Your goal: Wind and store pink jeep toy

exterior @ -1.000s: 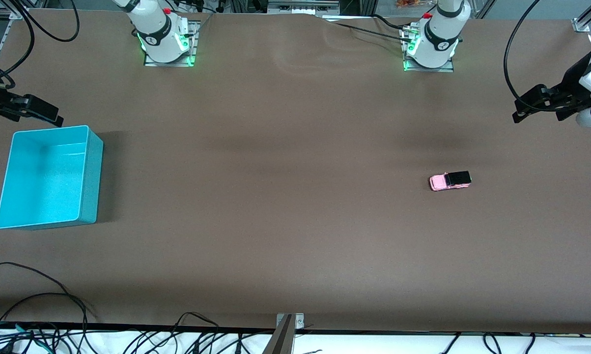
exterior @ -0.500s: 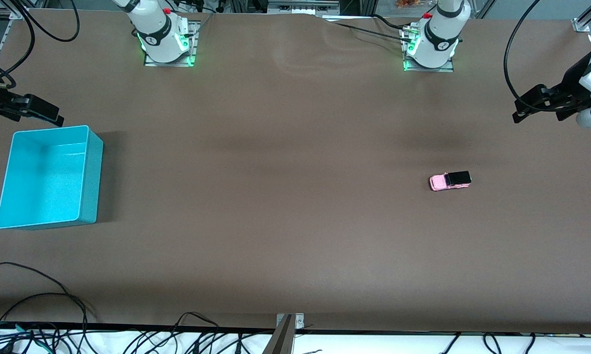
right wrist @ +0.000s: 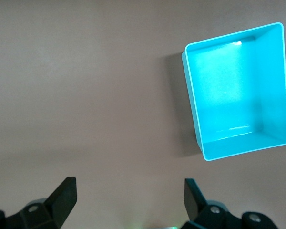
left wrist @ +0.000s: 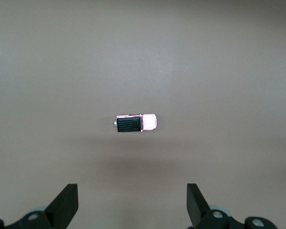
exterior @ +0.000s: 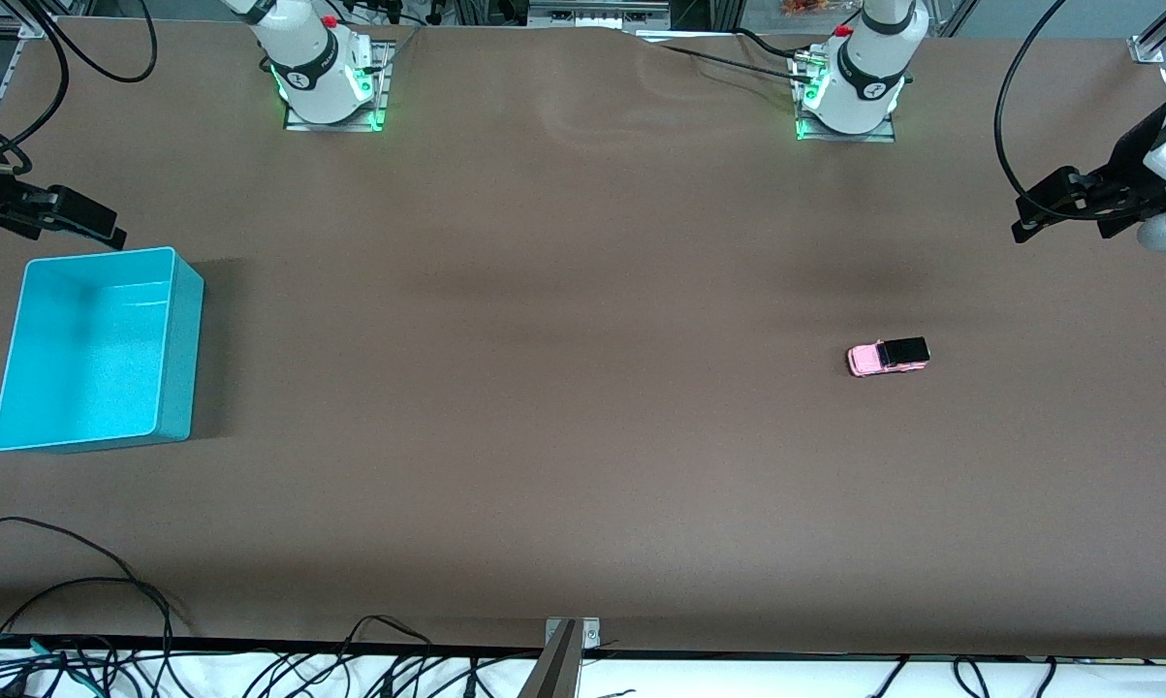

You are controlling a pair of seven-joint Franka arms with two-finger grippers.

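The pink jeep toy (exterior: pixel 888 357), pink with a black roof section, stands on the brown table toward the left arm's end. It also shows in the left wrist view (left wrist: pixel 136 123), on its wheels. My left gripper (exterior: pixel 1067 215) hangs high above the table's left-arm end, open and empty, with its jaws (left wrist: pixel 132 202) spread wide and well clear of the jeep. My right gripper (exterior: pixel 54 221) is open and empty in the air by the turquoise bin (exterior: pixel 180 339). In the right wrist view the bin (right wrist: pixel 229 86) is empty and my right gripper (right wrist: pixel 128 198) is open.
The two arm bases (exterior: pixel 326 82) (exterior: pixel 849 92) stand along the table edge farthest from the front camera. Loose black cables (exterior: pixel 78 601) lie along the nearest edge. A metal bracket (exterior: pixel 568 640) sits at the middle of that edge.
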